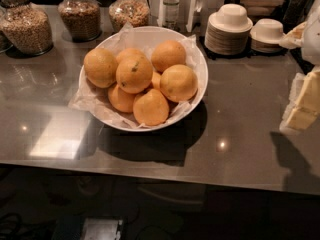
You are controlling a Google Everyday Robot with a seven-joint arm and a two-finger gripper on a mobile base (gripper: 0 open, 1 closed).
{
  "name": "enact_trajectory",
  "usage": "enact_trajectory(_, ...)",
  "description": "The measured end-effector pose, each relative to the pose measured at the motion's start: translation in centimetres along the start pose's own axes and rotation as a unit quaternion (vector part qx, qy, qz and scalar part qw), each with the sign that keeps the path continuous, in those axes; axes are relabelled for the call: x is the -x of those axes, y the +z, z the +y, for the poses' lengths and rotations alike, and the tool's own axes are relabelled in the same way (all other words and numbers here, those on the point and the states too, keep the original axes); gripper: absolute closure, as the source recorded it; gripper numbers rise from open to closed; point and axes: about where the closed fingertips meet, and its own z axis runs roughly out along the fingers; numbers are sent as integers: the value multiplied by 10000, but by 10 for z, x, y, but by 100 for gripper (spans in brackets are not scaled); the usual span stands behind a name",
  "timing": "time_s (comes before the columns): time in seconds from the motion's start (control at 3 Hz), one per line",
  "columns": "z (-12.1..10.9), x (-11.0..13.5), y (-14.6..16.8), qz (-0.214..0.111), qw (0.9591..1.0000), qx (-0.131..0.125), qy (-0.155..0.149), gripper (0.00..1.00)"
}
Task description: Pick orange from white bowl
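Note:
The large white bowl (202,64), lined with crinkled white paper, stands on the grey counter left of the middle. It holds several yellow-orange oranges piled together. The orange (134,74) with a small dark greenish streak lies on top of the pile, left of centre. My gripper (301,105), pale yellow, hangs above the counter at the right edge of the view. It is well to the right of the bowl, apart from it, and holds nothing that I can see. Part of it is cut off by the frame.
Glass jars of grains (26,28) (80,18) (129,9) and a bottle (170,4) line the back. Stacked plates topped with small white bowls (229,26) (267,34) stand at the back right. The counter's front edge (150,170) runs below the bowl.

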Motion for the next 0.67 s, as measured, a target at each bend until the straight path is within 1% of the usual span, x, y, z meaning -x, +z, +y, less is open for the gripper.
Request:
enact_trajectory(0.33,0,0,0,-2,10000,-1,0,0)
enact_trajectory(0.67,-1,4,-1,-83,10000,-21,-19,0)
